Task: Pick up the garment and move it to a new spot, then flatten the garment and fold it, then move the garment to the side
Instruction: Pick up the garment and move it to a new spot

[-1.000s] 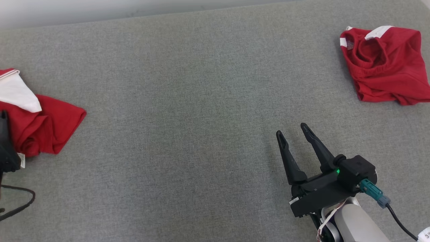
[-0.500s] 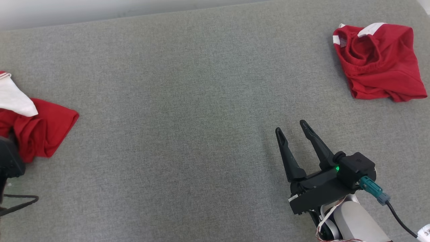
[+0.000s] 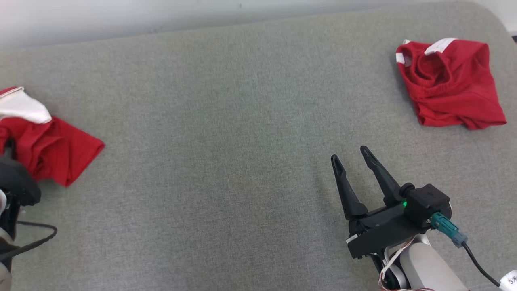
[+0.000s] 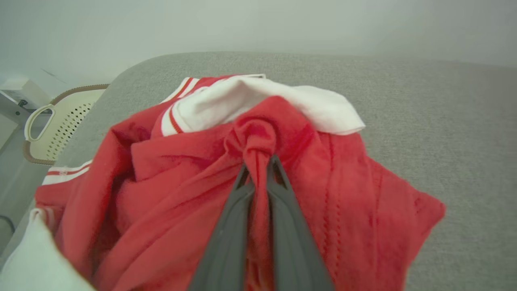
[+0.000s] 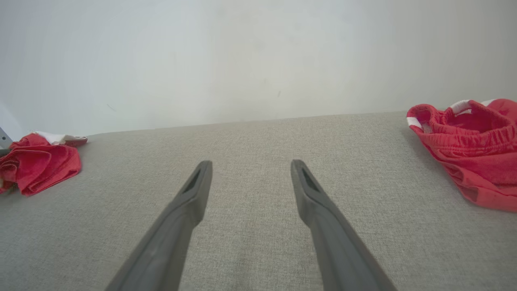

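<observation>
While our left tool [image 4: 259, 163] is clamped on the red garment [image 4: 347, 182] — right tool [image 3: 349, 153] apart, idle — we've only the grab done; move, flatten, fold etc. left.

A white cable tag [image 3: 511, 279] bears a "3" — the rest is unreadable.

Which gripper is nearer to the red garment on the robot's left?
Left. The left gripper is shut on a fold of that garment; the right gripper stands open, far to its right.

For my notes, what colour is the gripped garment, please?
The garment is red with white trim; left wrist view.
</observation>
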